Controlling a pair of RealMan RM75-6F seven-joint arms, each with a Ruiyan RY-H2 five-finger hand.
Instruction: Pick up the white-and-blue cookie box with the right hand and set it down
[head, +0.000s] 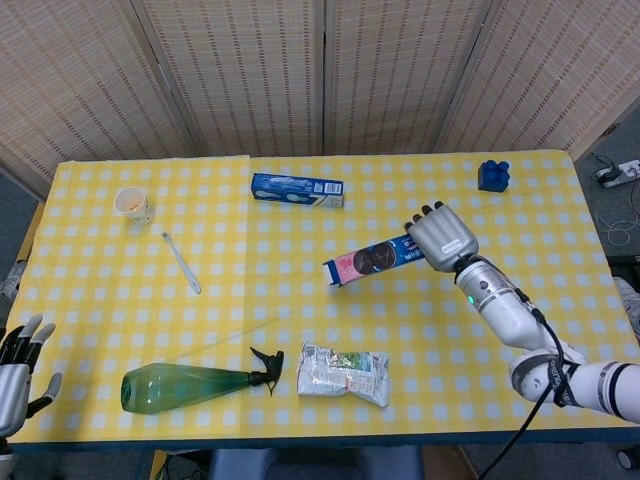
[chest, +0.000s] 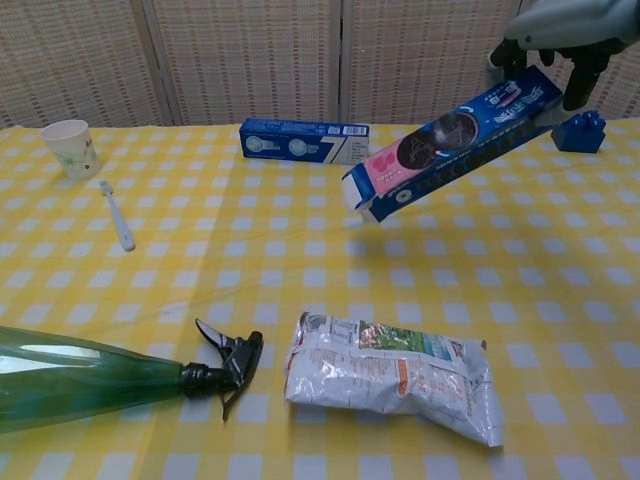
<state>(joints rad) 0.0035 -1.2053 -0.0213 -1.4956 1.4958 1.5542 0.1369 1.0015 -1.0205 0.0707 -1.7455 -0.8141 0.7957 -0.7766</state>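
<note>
The cookie box (head: 368, 260), blue with a pink patch, dark cookie pictures and a white end, hangs in the air over the middle right of the yellow checked table (head: 560, 230). My right hand (head: 440, 238) grips its right end from above. The box tilts, its free white end lower and pointing left. In the chest view the cookie box (chest: 450, 140) slants down to the left from my right hand (chest: 565, 25) at the top right corner. My left hand (head: 15, 365) rests off the table's front left corner, fingers spread and holding nothing.
A long blue-and-white box (head: 297, 188) lies at the back centre and a blue block (head: 492, 175) at the back right. A paper cup (head: 132, 204) and toothbrush (head: 182, 262) sit at the left. A green spray bottle (head: 190, 385) and snack bag (head: 343, 373) lie near the front edge.
</note>
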